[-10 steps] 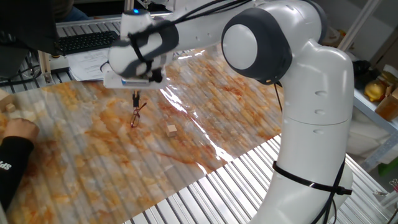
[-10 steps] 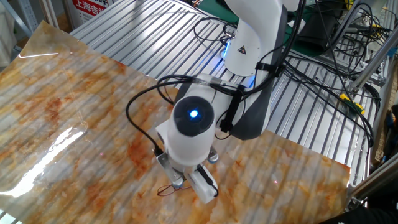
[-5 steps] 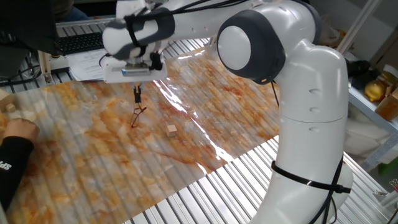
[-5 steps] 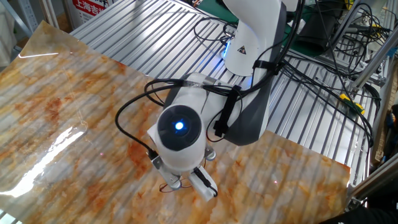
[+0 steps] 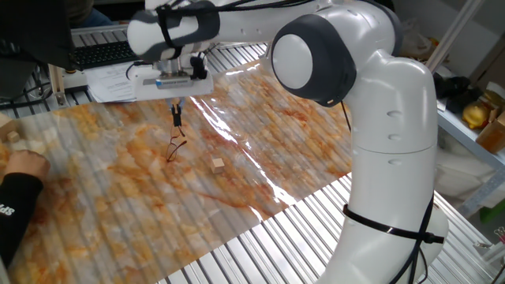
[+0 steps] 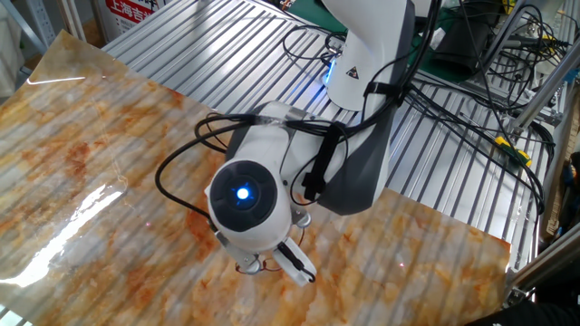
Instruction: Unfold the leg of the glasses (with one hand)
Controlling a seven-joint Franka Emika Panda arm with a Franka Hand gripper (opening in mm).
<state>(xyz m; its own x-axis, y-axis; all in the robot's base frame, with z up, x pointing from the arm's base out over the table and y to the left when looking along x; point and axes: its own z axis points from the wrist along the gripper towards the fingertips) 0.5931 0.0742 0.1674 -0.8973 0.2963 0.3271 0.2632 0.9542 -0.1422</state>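
Observation:
The glasses point(image 5: 173, 147) hang over the marbled orange sheet point(image 5: 260, 142), a small thin dark wire frame with a reddish tint. One leg point(image 5: 181, 138) angles up and to the right from the frame. My gripper point(image 5: 177, 123) holds the glasses. Its dark fingers are pressed together and no gap shows between their tips and the leg. In the other fixed view my wrist point(image 6: 243, 197) covers part of the glasses.
A small tan wooden cube point(image 5: 218, 164) sits right of the glasses. A person's black-sleeved arm point(image 5: 16, 201) rests at the left edge, near small wooden blocks point(image 5: 12, 136). A keyboard point(image 5: 106, 52) and papers point(image 5: 110, 79) lie behind. Bare metal slats point(image 5: 268, 237) border the sheet.
My gripper has risen and shifted slightly back, with the glasses. The glasses have been lifted with the gripper.

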